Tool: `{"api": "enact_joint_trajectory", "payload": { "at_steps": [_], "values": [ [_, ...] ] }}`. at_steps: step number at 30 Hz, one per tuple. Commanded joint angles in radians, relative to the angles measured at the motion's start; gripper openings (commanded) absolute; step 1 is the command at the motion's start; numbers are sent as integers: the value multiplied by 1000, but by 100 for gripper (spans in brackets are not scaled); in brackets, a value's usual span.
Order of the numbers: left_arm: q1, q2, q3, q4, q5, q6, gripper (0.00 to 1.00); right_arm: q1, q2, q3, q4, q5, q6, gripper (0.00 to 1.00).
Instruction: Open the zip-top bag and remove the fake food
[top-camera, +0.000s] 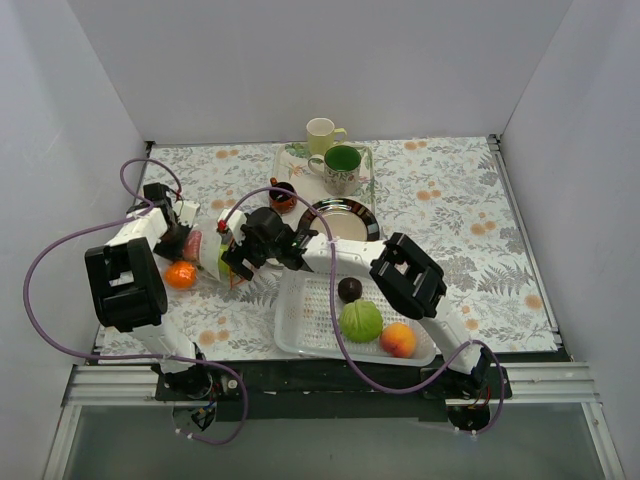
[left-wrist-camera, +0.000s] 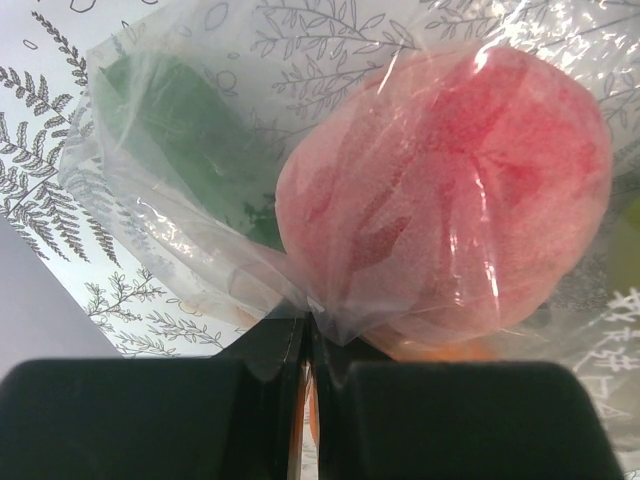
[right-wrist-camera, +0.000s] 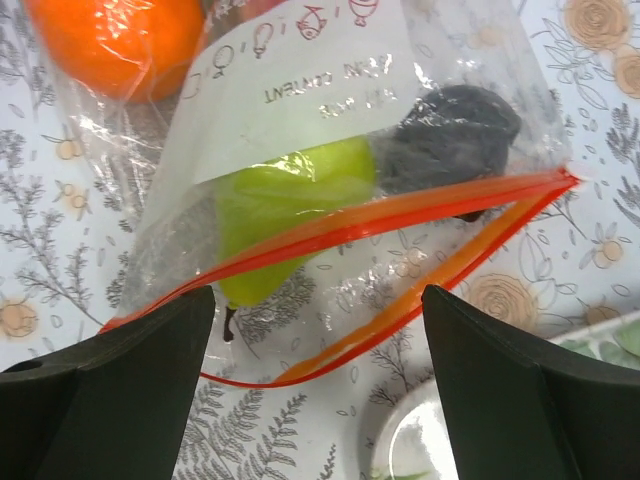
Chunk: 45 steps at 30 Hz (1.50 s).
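Observation:
The zip-top bag (top-camera: 212, 250) lies left of centre, its orange-red zip strip (right-wrist-camera: 350, 230) parted and the mouth open. Inside it I see a green pear (right-wrist-camera: 290, 200), a dark plum (right-wrist-camera: 450, 135), an orange (right-wrist-camera: 110, 40), a pinkish apple (left-wrist-camera: 450, 190) and a blurred green piece (left-wrist-camera: 190, 140). My left gripper (left-wrist-camera: 305, 400) is shut on a fold of the bag's plastic at its closed end (top-camera: 180, 238). My right gripper (right-wrist-camera: 315, 400) is open and empty, just in front of the bag's mouth (top-camera: 236, 258).
A white perforated basket (top-camera: 300, 345) at the near edge holds a dark plum (top-camera: 350, 289), a green cabbage (top-camera: 361, 321) and a peach (top-camera: 398, 340). Behind stand a dark-rimmed pale plate (top-camera: 340, 218), a small bowl (top-camera: 283, 196) and two mugs (top-camera: 341, 168) on a tray.

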Motion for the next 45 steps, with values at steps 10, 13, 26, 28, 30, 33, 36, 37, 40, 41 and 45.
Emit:
{"api": "enact_joint_trajectory", "payload": {
  "at_steps": [10,13,26,28,30,33,36,37,40,41,45],
  "values": [
    [-2,-13,-38,-42,37,-45,0,-4,57,63,44,-196,110,98],
    [-11,-23,-32,-71,53,-59,0,-2,112,140,6,-126,142,98],
    [-23,-80,-55,-119,97,-70,0,-5,129,92,30,-4,154,89],
    [-23,-83,-66,-85,73,-62,0,-5,97,67,34,-26,156,68],
    [-25,-79,-86,-54,19,-42,0,-4,56,21,82,-34,148,49],
    [-23,-59,-99,-4,-33,-19,0,-4,-35,-78,133,-38,146,15],
    [-23,-36,-90,24,-65,-7,0,-4,-105,-136,136,-60,151,8],
    [-23,-31,-86,36,-70,-4,0,-4,-134,-148,141,-81,154,8],
    [-23,-13,-69,50,-93,10,0,-4,-179,-199,155,-112,169,10],
    [-23,-13,-63,52,-96,10,0,-2,-187,-210,164,-115,174,10],
    [-22,-16,-49,41,-104,18,0,-2,-197,-219,155,-98,177,10]
  ]
}}
